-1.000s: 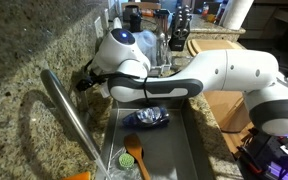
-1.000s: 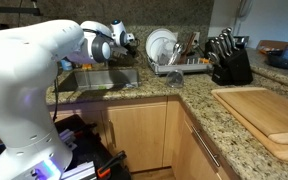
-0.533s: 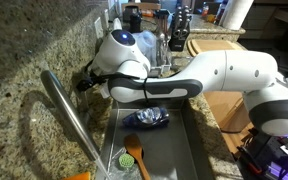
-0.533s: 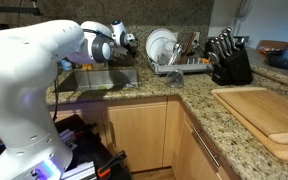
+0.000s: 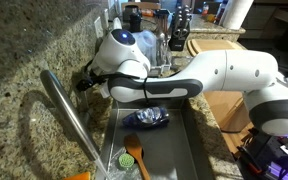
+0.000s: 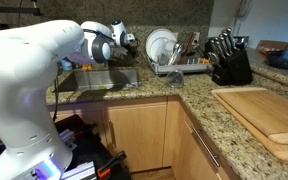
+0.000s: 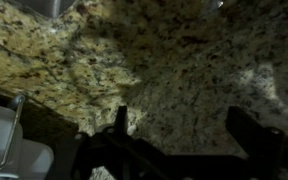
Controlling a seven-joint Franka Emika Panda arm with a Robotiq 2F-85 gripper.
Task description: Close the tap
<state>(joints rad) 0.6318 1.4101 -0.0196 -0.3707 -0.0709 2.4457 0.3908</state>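
The tap is a long slim brushed-steel spout that runs diagonally across the near left of an exterior view, above the sink. I cannot make out its thin lever. My gripper is beyond the spout, close to the granite wall. In the wrist view the gripper is open; its two dark fingers stand wide apart with only speckled granite between them. The tap does not show there. In an exterior view the gripper reaches over the sink toward the back wall.
A blue plastic bottle and a wooden spoon lie in the sink. A dish rack with plates, a knife block and a wooden cutting board stand on the granite counter.
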